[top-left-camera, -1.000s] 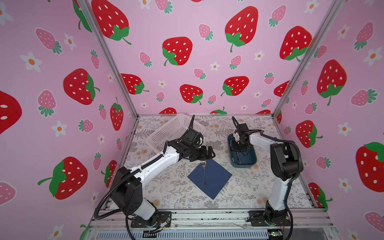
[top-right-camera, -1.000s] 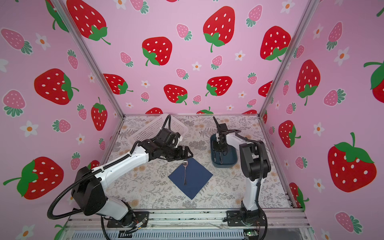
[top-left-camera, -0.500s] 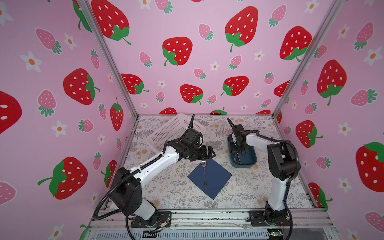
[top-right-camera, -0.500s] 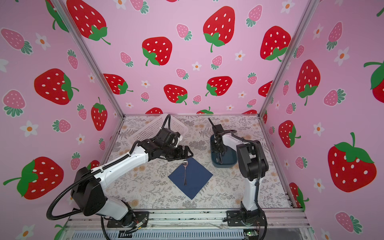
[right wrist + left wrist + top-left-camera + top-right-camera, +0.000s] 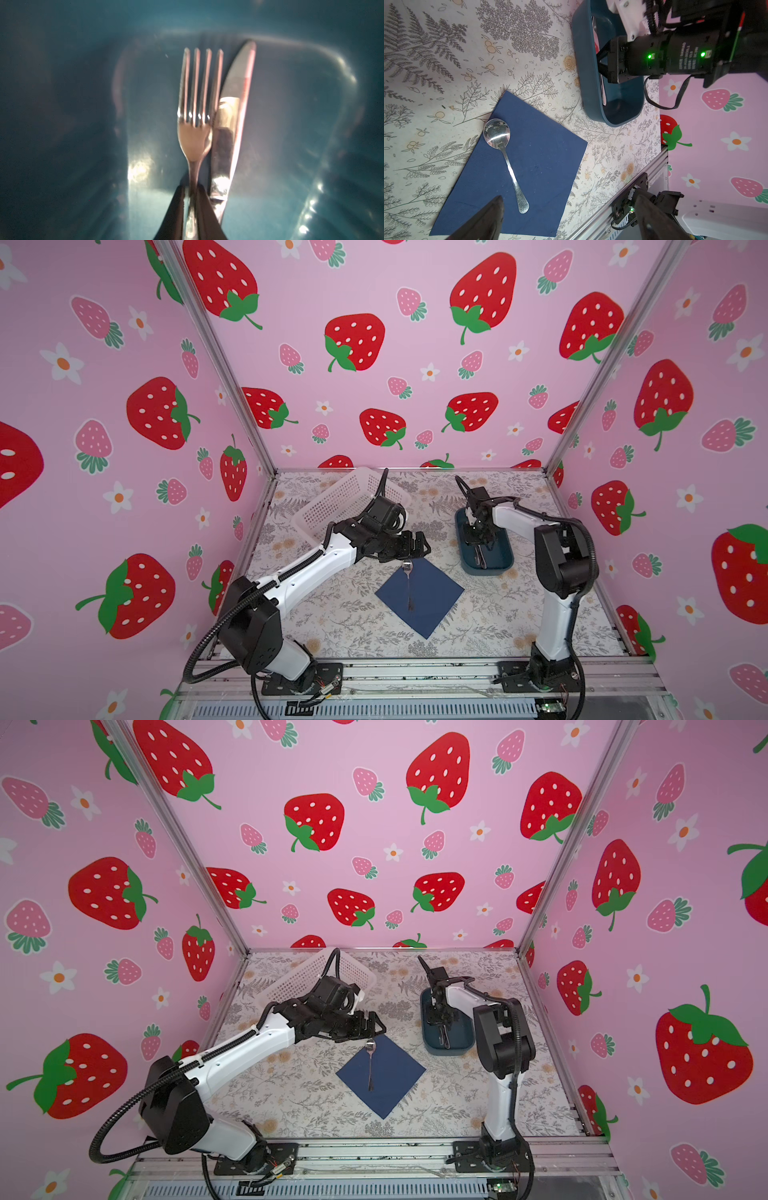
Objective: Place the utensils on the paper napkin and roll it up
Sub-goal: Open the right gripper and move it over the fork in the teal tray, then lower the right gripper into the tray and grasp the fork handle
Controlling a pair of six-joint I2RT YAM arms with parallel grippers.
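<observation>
The navy paper napkin (image 5: 432, 605) (image 5: 395, 1085) (image 5: 542, 158) lies flat as a diamond mid-table. One of the utensils, a spoon (image 5: 408, 585) (image 5: 370, 1065) (image 5: 506, 162), rests on it, bowl toward the back. My left gripper (image 5: 419, 547) (image 5: 374, 1029) (image 5: 569, 199) hovers open just behind the spoon's bowl, holding nothing. My right gripper (image 5: 478, 546) (image 5: 444, 1025) (image 5: 192, 187) reaches down into the teal tray (image 5: 486, 570) (image 5: 449, 1051) (image 5: 591, 83). It is shut on the fork's (image 5: 195, 133) handle. The knife (image 5: 232, 124) lies right beside the fork on the tray floor.
A white mesh basket (image 5: 345, 502) (image 5: 307, 979) sits tilted at the back left behind the left arm. Pink strawberry walls enclose three sides. An aluminium rail (image 5: 415, 672) with both arm bases runs along the front edge.
The right gripper has shifted a little inside the tray. The left arm, spoon and napkin have not moved.
</observation>
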